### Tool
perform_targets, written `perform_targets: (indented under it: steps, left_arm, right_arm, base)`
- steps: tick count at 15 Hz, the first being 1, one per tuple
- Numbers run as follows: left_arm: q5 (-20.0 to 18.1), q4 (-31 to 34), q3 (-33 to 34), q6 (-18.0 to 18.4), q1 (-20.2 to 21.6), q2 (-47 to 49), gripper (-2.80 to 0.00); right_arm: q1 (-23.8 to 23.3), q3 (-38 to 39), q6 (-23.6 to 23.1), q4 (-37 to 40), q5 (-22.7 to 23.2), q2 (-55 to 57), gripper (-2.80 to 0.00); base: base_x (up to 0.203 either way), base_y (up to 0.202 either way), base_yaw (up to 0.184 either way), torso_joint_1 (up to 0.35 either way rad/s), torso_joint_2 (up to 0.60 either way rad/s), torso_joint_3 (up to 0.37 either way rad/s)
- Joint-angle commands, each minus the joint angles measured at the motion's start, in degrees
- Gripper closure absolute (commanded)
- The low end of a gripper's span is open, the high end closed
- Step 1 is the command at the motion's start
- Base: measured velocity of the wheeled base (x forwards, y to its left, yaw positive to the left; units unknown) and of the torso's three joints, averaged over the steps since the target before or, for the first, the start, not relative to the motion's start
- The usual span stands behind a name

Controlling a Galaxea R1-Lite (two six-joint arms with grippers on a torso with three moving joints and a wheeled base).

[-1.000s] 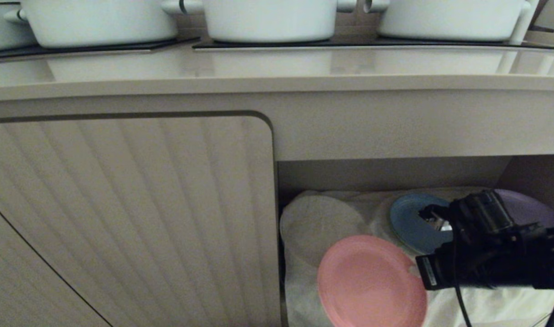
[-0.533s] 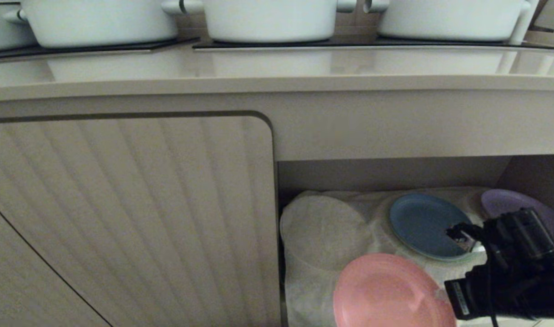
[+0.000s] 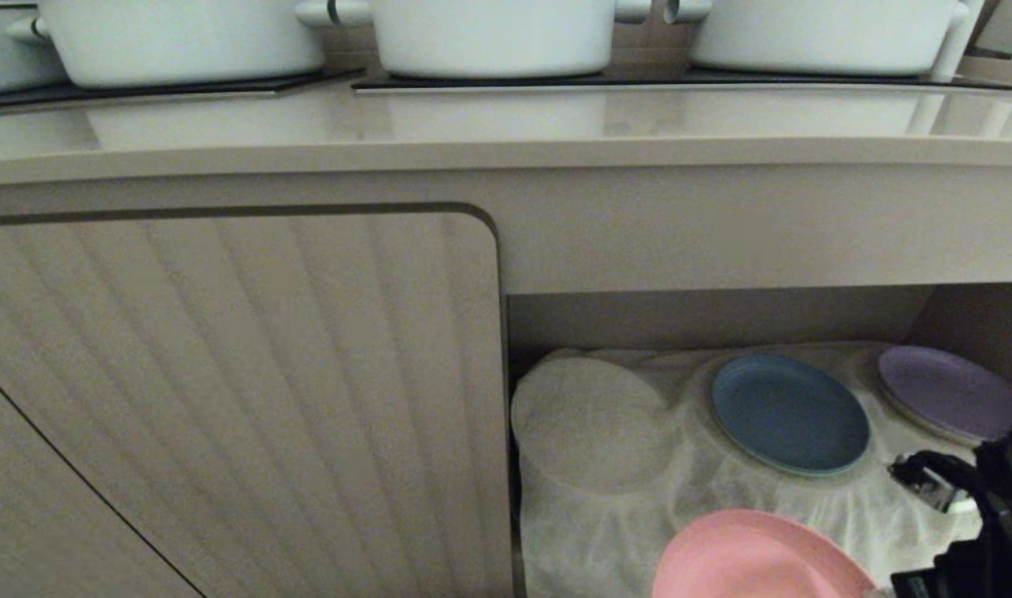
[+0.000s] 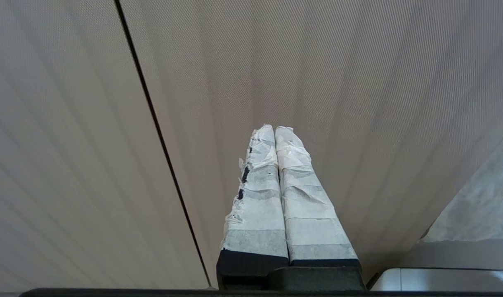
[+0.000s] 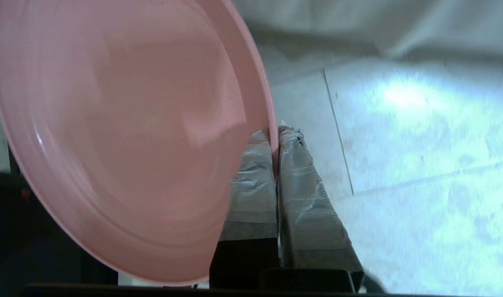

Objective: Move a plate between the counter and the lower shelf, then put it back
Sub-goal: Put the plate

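Observation:
The pink plate (image 3: pixel 755 558) hangs at the front edge of the lower shelf (image 3: pixel 821 498), low in the head view and cut off by its bottom edge. My right gripper (image 5: pixel 276 133) is shut on the plate's rim (image 5: pixel 127 136), one finger on each face, with pale floor tiles behind it. The right arm (image 3: pixel 983 519) shows as a black mass at the bottom right of the head view. The counter (image 3: pixel 506 124) runs across above. My left gripper (image 4: pixel 275 131) is shut and empty, facing a ribbed cabinet door.
On the cloth-draped shelf lie a blue plate (image 3: pixel 789 413), a purple plate (image 3: pixel 946 390) and a round shape under the cloth (image 3: pixel 589 419). White pots (image 3: pixel 489 33) stand on the cooktop. The ribbed door (image 3: pixel 240 399) closes the cabinet to the left.
The right arm has drawn back and down toward the bottom right of the head view with the pink plate in its grip. The blue and purple plates are now uncovered.

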Motion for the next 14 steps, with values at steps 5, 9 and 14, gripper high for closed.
perform_targets:
  steps: [5, 9, 14]
  left_arm:
    - [0.00, -0.01, 0.00, -0.01, 0.00, -0.02, 0.00]
    - [0.00, -0.01, 0.00, -0.01, 0.00, -0.02, 0.00]
    - [0.00, -0.01, 0.00, -0.01, 0.00, -0.02, 0.00]
  right_arm:
    - [-0.56, 0.55, 2.33, 10.64, 0.13, -9.62, 0.00]
    - [-0.58, 0.72, 7.37, 11.09, 0.05, -10.32, 0.00]
    - [-0.58, 1.94, 7.63, 10.47, 0.22, -11.63, 0.00]
  base:
    - [0.000, 0.000, 0.000, 0.000, 0.00, 0.000]
    - [0.000, 0.000, 0.000, 0.000, 0.00, 0.000]
    - [0.000, 0.000, 0.000, 0.000, 0.00, 0.000]
